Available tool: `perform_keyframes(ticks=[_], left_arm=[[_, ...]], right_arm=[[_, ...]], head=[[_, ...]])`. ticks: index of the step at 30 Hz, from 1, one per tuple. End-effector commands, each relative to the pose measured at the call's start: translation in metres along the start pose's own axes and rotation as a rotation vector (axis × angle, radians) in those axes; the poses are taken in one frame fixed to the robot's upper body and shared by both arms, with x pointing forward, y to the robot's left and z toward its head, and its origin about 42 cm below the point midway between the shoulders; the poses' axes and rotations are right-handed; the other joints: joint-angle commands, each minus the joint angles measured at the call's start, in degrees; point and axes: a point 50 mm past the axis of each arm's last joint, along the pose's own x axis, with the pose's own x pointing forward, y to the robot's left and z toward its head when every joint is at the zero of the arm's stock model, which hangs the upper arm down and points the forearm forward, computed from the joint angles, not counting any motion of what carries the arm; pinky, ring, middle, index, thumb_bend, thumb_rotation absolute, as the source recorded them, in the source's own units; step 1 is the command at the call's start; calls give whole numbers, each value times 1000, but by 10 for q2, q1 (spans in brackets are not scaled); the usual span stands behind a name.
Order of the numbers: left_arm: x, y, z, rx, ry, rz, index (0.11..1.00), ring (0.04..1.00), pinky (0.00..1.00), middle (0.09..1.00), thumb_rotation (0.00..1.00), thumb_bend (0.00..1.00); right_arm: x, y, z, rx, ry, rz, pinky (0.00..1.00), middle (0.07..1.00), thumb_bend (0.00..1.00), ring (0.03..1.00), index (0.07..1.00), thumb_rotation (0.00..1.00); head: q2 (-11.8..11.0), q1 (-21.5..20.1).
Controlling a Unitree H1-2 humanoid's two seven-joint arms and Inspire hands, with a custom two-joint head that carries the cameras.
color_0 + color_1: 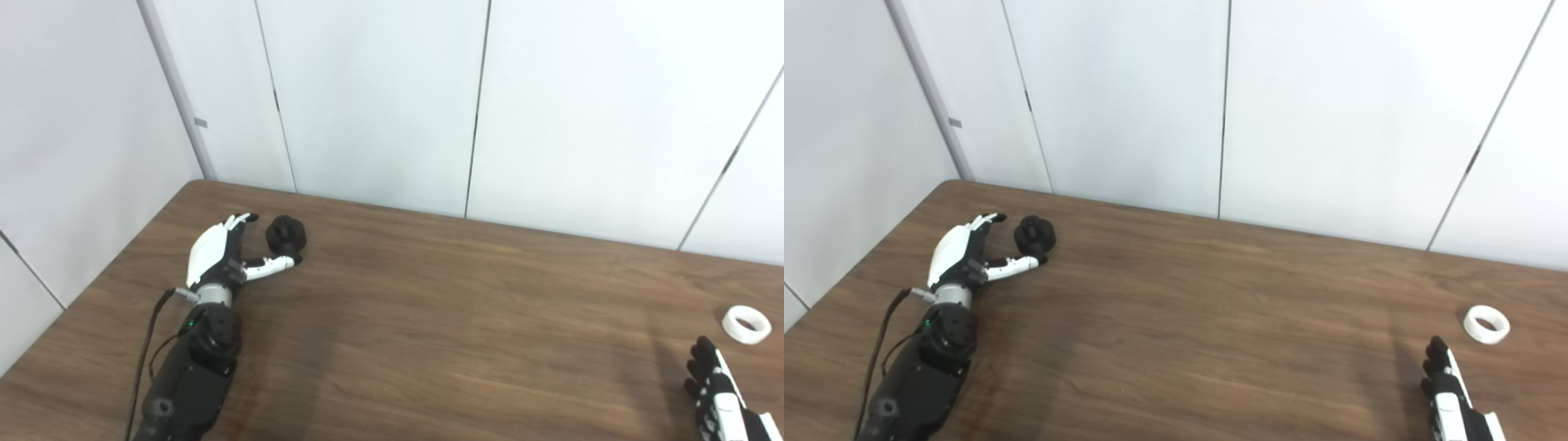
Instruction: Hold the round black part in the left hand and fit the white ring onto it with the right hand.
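Observation:
The round black part sits on the wooden table at the far left. My left hand lies open beside it, fingers to its left and thumb stretched out just below it; the hand is not closed on the part. The white ring lies flat on the table at the far right. My right hand is low at the bottom right corner, a short way in front of the ring, fingers extended and holding nothing. Its lower part is cut off by the picture's edge.
White wall panels stand right behind the table's far edge and along its left side. The table's left edge runs diagonally close to my left arm. A black cable hangs along that arm.

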Motion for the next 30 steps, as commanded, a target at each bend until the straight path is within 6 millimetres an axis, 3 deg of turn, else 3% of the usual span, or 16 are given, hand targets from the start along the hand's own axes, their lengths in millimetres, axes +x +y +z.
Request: perform_keyframes(ticks=[1, 17, 30], left_arm=[[24, 26, 21, 32, -44, 59, 897, 1000, 1000, 974, 457, 1000], [56, 20, 25, 109, 17, 17, 894, 1000, 1000, 978, 411, 1000], [62, 18, 31, 117, 24, -1, 873, 1000, 1000, 981, 381, 1000]], right_arm=[[3, -4, 15, -10, -67, -15, 1000, 998, 385, 1000, 1000, 1000], [0, -6, 21, -24, -64, -19, 1000, 995, 422, 1000, 1000, 1000], [-2, -6, 22, -33, -61, -21, 1000, 998, 411, 996, 1000, 1000]], head=[[1, 1], [5, -8], [9, -12]])
